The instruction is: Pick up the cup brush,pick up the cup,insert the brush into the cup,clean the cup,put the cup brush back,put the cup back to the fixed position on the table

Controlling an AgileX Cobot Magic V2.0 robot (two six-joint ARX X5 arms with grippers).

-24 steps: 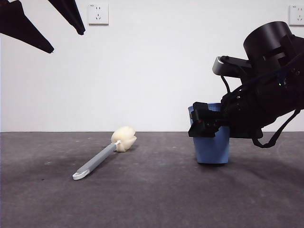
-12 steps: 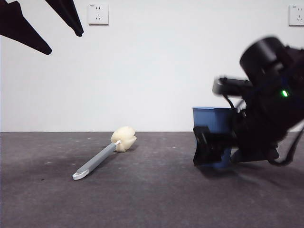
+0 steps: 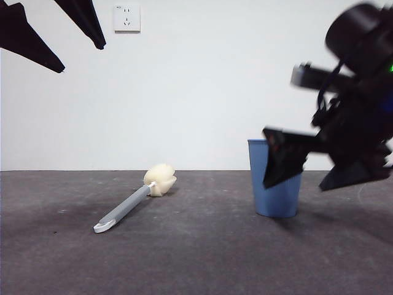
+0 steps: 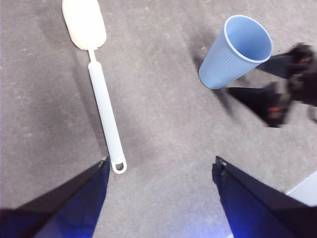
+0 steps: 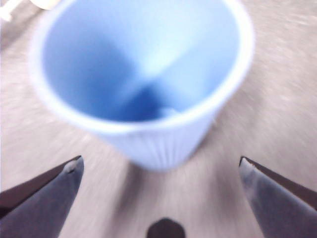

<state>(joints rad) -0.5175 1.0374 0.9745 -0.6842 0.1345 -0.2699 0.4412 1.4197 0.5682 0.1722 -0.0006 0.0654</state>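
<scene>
The cup brush [image 3: 128, 206] lies flat on the table [image 3: 196, 258], its cream sponge head [image 3: 161, 179] pointing away from the front camera. It also shows in the left wrist view as the cup brush [image 4: 103, 106]. The blue ribbed cup [image 3: 276, 198] stands upright on the table at the right. My right gripper [image 3: 319, 171] is blurred and open just beside and partly in front of the cup, holding nothing. In its wrist view, the right gripper [image 5: 159, 161] has its jaws spread wide on either side of the cup [image 5: 148, 89]. My left gripper [image 3: 80, 56] hangs open high at the left, above the brush's looped end [image 4: 118, 166].
A white wall with a power socket [image 3: 126, 17] closes the back. The left wrist view shows the cup [image 4: 237, 52] and the other arm's gripper [image 4: 277, 96] beyond it. A pale table edge [image 4: 304, 191] shows there at one corner.
My right gripper let go of the cup, opened, and pulled up and to the right. The cup now stands free on the table. The left arm barely moved.
</scene>
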